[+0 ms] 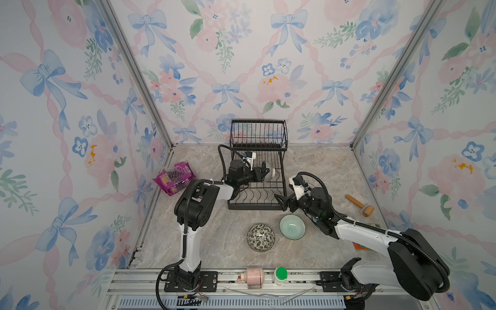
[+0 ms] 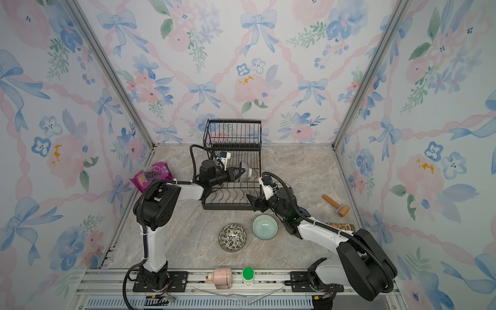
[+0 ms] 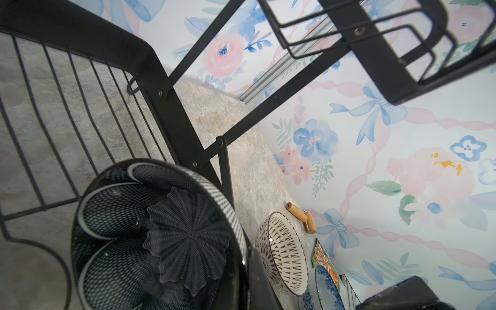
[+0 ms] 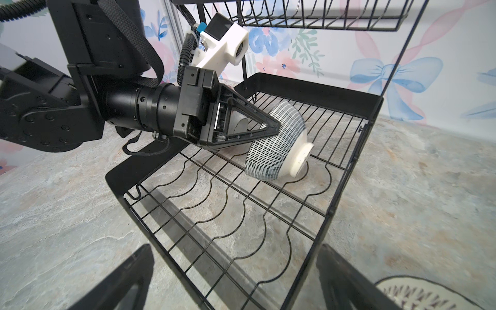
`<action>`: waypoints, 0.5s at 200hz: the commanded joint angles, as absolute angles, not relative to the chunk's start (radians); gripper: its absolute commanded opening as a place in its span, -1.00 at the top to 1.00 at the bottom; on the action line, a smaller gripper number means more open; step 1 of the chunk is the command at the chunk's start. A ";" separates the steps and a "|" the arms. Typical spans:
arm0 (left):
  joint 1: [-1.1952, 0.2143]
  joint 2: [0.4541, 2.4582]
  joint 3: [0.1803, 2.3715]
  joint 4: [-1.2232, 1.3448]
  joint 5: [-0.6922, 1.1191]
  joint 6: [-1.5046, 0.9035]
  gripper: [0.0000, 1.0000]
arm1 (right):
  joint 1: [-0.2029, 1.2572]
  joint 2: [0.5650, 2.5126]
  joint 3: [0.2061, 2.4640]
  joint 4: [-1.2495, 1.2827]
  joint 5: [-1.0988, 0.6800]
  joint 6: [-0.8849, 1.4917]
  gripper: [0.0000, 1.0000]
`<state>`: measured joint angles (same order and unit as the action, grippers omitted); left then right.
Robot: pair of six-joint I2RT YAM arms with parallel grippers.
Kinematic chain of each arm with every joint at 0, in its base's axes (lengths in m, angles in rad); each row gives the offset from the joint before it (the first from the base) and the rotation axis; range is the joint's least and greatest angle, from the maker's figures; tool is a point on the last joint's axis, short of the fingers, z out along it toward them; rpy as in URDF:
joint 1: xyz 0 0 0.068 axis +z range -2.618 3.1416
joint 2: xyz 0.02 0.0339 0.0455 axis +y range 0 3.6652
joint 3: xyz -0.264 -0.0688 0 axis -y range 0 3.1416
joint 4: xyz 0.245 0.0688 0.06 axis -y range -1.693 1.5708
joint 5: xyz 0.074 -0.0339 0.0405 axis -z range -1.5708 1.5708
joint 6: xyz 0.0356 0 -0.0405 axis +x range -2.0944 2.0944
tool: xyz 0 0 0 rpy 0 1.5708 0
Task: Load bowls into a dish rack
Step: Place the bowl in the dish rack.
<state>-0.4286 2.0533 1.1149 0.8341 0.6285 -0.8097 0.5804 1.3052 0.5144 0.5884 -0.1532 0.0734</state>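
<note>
- My left gripper (image 4: 276, 126) is clamping the rim of the lattice bowl (image 4: 279, 150). The bowl is standing on edge just beyond my fingertips, with its foot pointing away from me.
- I'm aiming its lower rim at a dip in the wavy wires (image 4: 228, 204) of the rack (image 4: 316, 88), directly beneath my gripper. I can't tell whether it is touching them.
- I'm planning a slow release, only once the wires are bearing it.
- My right gripper (image 1: 283, 204) is hanging wide open and empty, off to the side.

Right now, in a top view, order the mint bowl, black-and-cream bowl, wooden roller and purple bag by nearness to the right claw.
1. mint bowl, beside the right claw.
2. black-and-cream bowl, left of it.
3. wooden roller, right side.
4. purple bag, far left.
</note>
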 commanded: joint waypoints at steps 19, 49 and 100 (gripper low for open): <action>-0.422 2.071 1.124 0.982 0.676 -0.861 1.00 | 0.601 1.307 0.518 0.613 -0.167 0.053 -0.92; -0.417 2.067 1.124 0.934 0.650 -0.838 1.00 | 0.604 1.309 0.518 0.611 -0.164 0.049 -0.92; -0.410 2.086 1.124 0.895 0.621 -0.824 1.00 | 0.612 1.313 0.521 0.612 -0.165 0.045 -0.92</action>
